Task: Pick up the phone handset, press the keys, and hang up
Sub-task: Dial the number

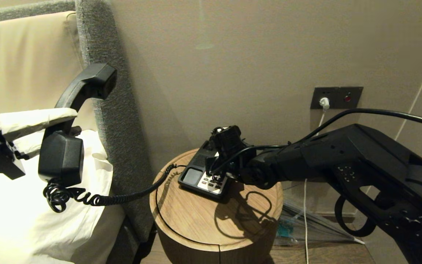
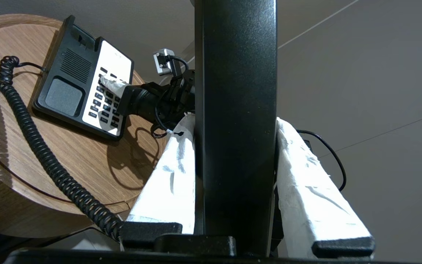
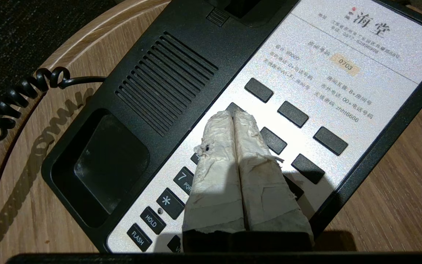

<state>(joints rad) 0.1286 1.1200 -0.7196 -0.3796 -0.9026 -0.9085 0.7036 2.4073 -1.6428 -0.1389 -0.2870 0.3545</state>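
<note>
The black phone handset (image 1: 72, 121) hangs upright over the bed at the left, off the phone. My left gripper (image 1: 64, 124) is shut on its middle, and in the left wrist view the handset (image 2: 236, 128) fills the gap between the white-wrapped fingers (image 2: 170, 176). Its coiled cord (image 1: 97, 200) sags down to the black phone base (image 1: 194, 176). My right gripper (image 3: 234, 113) is shut, fingertips together on the left dark key of the second row of keys (image 3: 293, 113) in the cream faceplate. The head view shows that gripper (image 1: 216, 179) pointing down onto the keys (image 1: 211, 185).
The phone stands on a round wooden side table (image 1: 196, 223) against the wall. A grey padded headboard (image 1: 115, 110) and white bedding (image 1: 20, 220) lie to the left. A wall socket plate (image 1: 336, 97) with a white cable is behind my right arm.
</note>
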